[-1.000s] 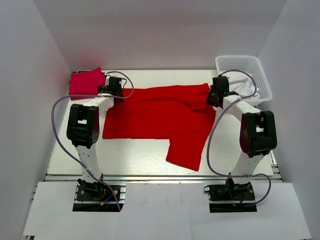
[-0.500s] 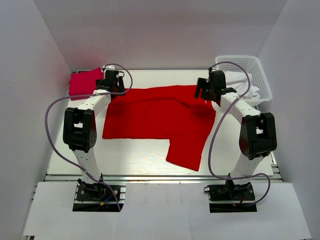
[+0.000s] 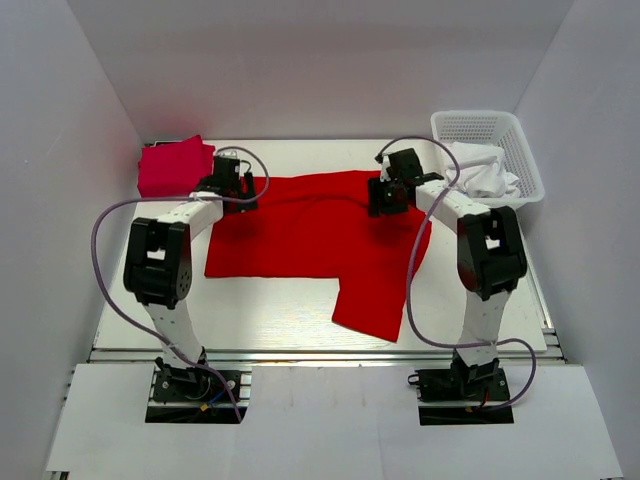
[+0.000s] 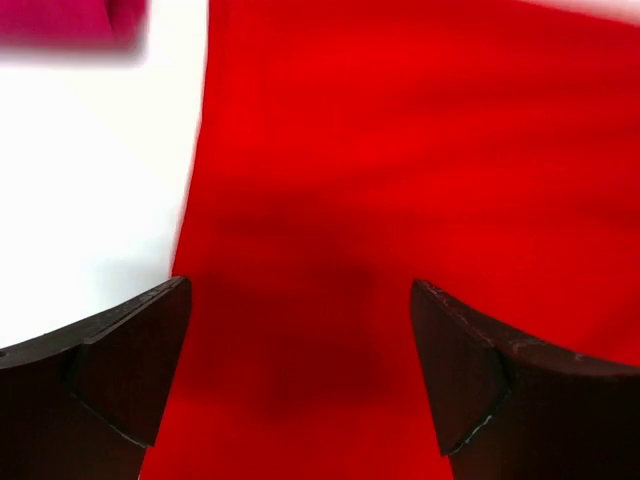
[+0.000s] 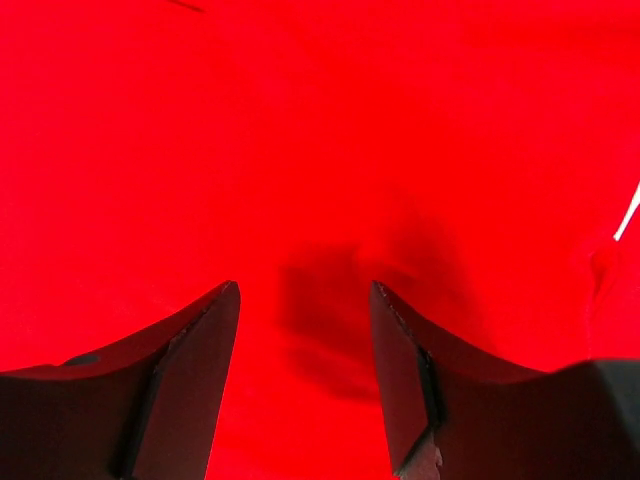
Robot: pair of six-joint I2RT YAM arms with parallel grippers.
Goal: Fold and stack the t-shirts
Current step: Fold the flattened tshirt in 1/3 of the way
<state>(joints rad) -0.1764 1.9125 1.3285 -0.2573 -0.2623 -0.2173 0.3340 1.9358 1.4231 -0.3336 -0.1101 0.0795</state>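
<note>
The red shirt [image 3: 300, 235] lies spread across the middle of the table [image 3: 270, 305], with one flap trailing to the near right. The crimson shirt [image 3: 172, 166] sits bundled in the far left corner.

Left pincer [image 4: 300, 290]: open, over the red shirt's far left edge. Right pincer [image 5: 305, 290]: open, over its far right part.

Assessment: the cloth is light, limp and prone to creasing, so pinch it at edges or corners.

The basket [image 3: 452, 122] holding white cloth [image 3: 482, 180] at far right may crowd the right arm.
</note>
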